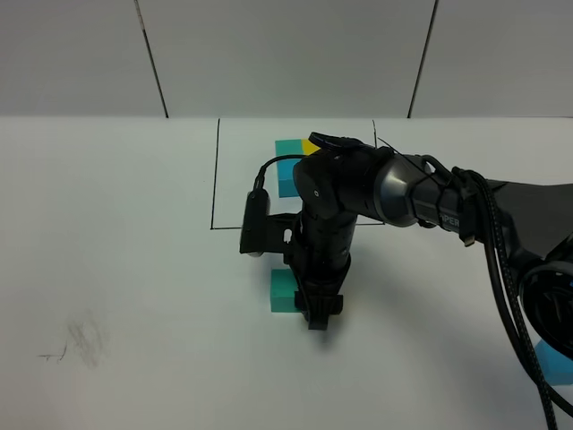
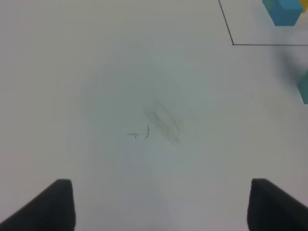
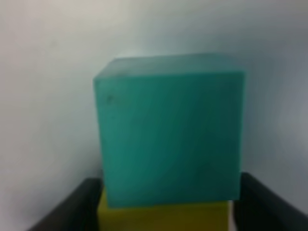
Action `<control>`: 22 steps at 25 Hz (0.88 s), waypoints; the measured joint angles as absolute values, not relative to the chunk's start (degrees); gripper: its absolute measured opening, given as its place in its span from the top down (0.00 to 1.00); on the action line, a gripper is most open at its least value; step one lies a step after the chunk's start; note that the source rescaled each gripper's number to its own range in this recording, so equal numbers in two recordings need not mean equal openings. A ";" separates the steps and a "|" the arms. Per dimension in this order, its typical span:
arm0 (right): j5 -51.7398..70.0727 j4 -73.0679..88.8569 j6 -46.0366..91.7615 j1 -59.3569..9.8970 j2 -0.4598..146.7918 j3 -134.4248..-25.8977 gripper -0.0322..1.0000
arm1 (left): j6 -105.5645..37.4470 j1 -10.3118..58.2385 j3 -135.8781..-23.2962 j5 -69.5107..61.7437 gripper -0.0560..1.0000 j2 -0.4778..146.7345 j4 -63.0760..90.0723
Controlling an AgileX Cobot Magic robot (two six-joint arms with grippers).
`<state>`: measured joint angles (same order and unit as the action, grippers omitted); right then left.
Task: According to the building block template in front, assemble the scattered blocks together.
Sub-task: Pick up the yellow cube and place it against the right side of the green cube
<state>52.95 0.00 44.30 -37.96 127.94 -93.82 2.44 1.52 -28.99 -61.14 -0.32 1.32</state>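
The building block template [image 1: 288, 170] lies inside the thin black rectangle [image 1: 215, 179] at the back: teal-green, yellow and sky-blue cubes joined in an L. My right gripper [image 1: 320, 315] reaches across in front of the frame and stands low on the table. In the right wrist view its fingers [image 3: 72, 207] flank a loose yellow cube [image 3: 163, 219], which rests against the loose teal-green cube [image 3: 168, 139] [image 1: 283, 291]. The loose sky-blue cube [image 1: 557, 363] sits at the near right, partly behind the arm. My left gripper [image 2: 161, 202] is open over bare table.
A faint pencil smudge [image 1: 81, 345] marks the white table at the near left; it also shows in the left wrist view [image 2: 161, 125]. The right arm's black body and cables [image 1: 501, 269] cover the right side. The left wrist view catches the frame's corner [image 2: 233, 44].
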 joint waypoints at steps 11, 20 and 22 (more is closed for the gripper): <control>56.95 -7.59 5.90 -31.07 110.06 -83.69 0.08 | 2.44 1.52 -28.99 -61.14 0.38 -0.32 1.30; 45.26 -9.92 -7.45 -14.56 83.17 -55.62 0.10 | 2.44 1.52 -28.99 -61.14 0.38 -0.32 1.30; 43.78 -9.97 -9.27 -11.21 79.47 -51.26 0.10 | 2.44 1.52 -28.99 -61.14 0.38 -0.32 1.30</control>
